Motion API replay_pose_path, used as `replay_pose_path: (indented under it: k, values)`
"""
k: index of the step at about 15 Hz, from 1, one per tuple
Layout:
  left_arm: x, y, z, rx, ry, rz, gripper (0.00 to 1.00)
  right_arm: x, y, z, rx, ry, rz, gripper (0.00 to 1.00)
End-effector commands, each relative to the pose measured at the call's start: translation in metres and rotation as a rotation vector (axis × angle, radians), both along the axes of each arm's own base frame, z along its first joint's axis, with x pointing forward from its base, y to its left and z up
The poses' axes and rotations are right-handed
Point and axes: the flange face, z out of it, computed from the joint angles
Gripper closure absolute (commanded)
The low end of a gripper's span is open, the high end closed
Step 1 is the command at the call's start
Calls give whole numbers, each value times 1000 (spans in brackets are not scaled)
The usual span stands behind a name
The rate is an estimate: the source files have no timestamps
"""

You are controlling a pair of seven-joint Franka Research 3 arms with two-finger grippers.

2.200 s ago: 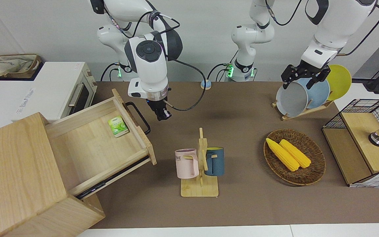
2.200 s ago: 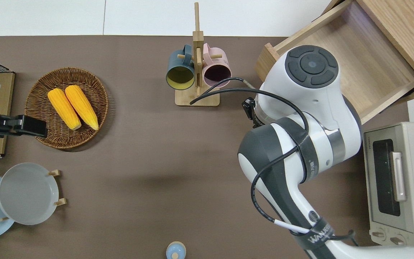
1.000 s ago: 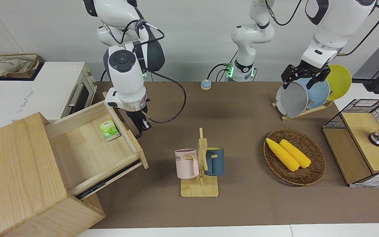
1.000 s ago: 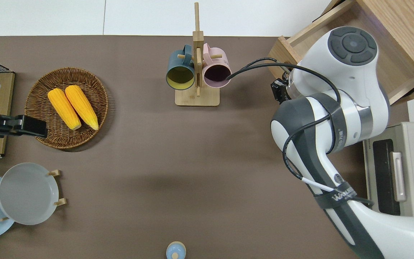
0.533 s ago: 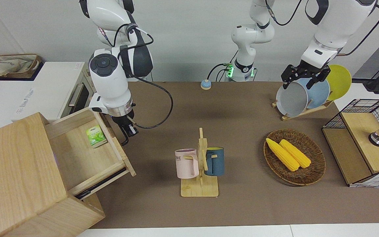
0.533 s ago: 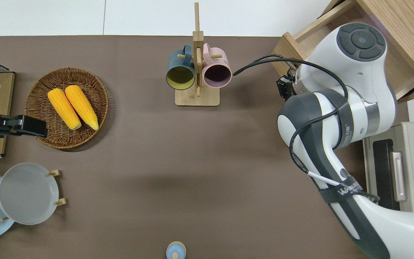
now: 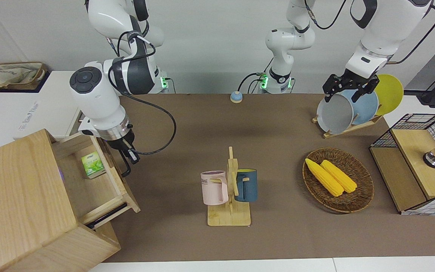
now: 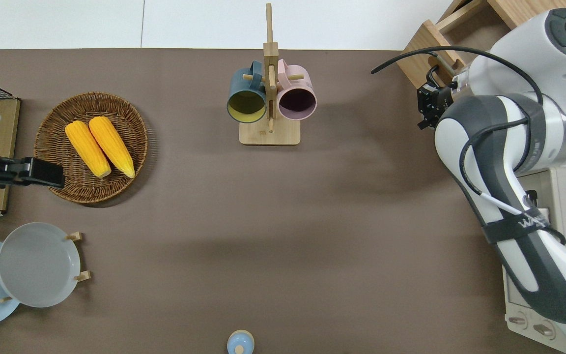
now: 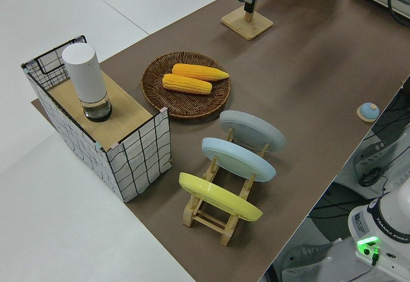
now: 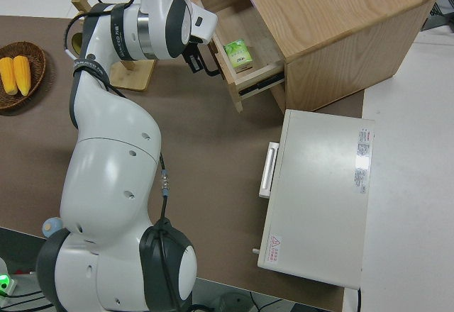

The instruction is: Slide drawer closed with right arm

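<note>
The light-wood drawer (image 7: 121,181) sticks partly out of the pale cabinet (image 7: 17,196) at the right arm's end of the table. A green tea box (image 7: 90,165) lies inside it. My right gripper (image 7: 133,158) is shut and presses against the black bar handle (image 7: 126,168) on the drawer front. It shows in the right side view (image 10: 193,62) at the handle (image 10: 210,66), with the drawer (image 10: 245,67) part open. In the overhead view the right arm covers most of the drawer (image 8: 423,56). The left arm is parked, its gripper (image 7: 347,90) open.
A mug rack (image 7: 229,189) with a pink and a blue mug stands mid-table. A wicker basket (image 7: 357,196) holds two corn cobs. A plate rack (image 7: 353,109), a wire-mesh box (image 7: 417,162) and a white toaster oven (image 10: 319,198) are also here.
My right arm has moved toward the cabinet with the gripper against the drawer front. The drawer has slid from wide open to only partly out.
</note>
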Motion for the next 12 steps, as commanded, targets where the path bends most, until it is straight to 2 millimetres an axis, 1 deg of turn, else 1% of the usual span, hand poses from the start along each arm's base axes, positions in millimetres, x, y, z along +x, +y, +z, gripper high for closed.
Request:
replay_pose_path:
  k: [1,3,7,9,12]
  values:
    - [2,1,4,16,5,-11,7,10,-18,0,17,-20,34,1000]
    - [2,1,3,16,6,-11,7,11,-28,-1,11,-21,55,1000]
    - [2,1,4,16,5,-11,7,13,-51,3,7,-35,97,1000]
    - [2,1,4,16,5,-11,7,16,-58,6,9,-68,116,1000]
    - [2,1,4,16,5,-11,7,17,-64,6,11,-73,121,1000]
